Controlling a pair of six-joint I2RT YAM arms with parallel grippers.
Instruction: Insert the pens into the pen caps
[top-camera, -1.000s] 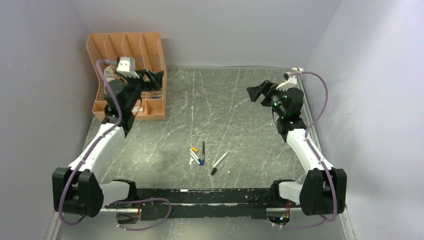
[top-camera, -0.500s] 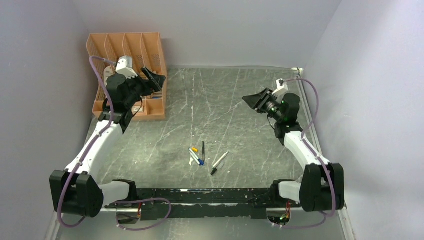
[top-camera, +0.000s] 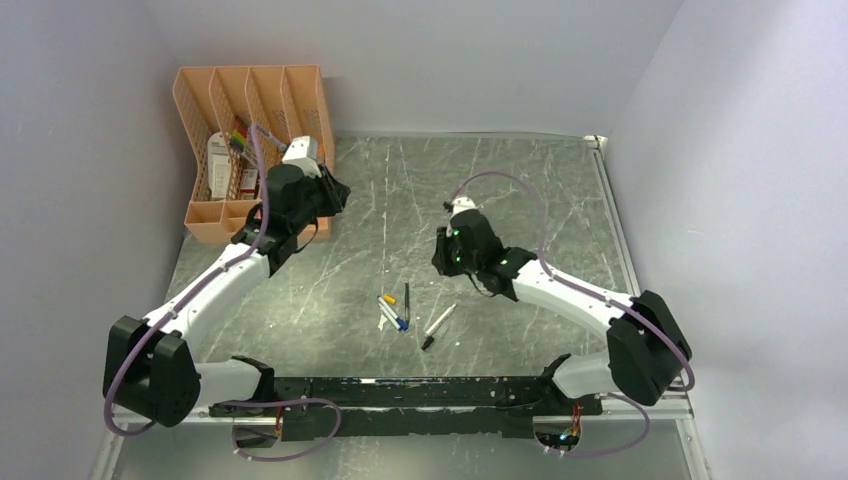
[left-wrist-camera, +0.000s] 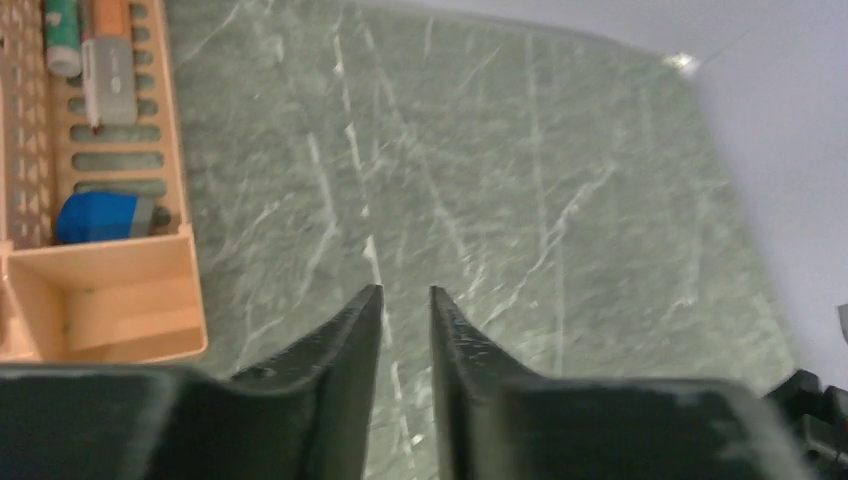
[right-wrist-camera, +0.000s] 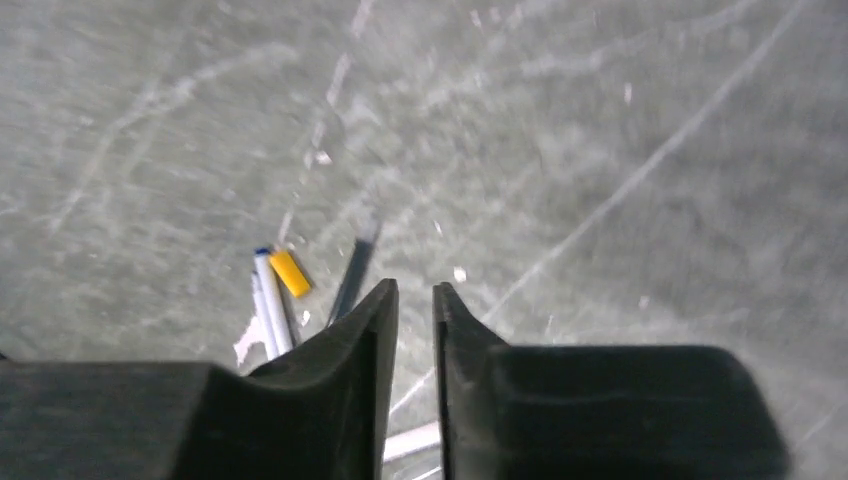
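The pens lie together mid-table: a dark pen (top-camera: 406, 296), a white pen with a blue end (top-camera: 392, 315) and a second white pen (top-camera: 438, 325) with a dark end. A yellow-orange cap (top-camera: 388, 299) rests beside them. My right gripper (top-camera: 440, 258) hovers just behind the pens. In the right wrist view its jaws (right-wrist-camera: 415, 288) stand a narrow gap apart and empty, over the dark pen (right-wrist-camera: 352, 275), the yellow cap (right-wrist-camera: 289, 272) and the white pen (right-wrist-camera: 270, 300). My left gripper (top-camera: 336, 195) (left-wrist-camera: 406, 292) hangs near the organizer, also narrowly parted with nothing between the jaws.
An orange desk organizer (top-camera: 250, 100) stands at the back left with small items in its slots, one of them blue (left-wrist-camera: 100, 217). Its low front tray (left-wrist-camera: 100, 300) lies just left of my left gripper. Walls close the table at the back and on both sides.
Both arms have swung in from the sides toward the table's middle, the right one down to the pens. Both pairs of jaws have narrowed from wide open to a slim gap.
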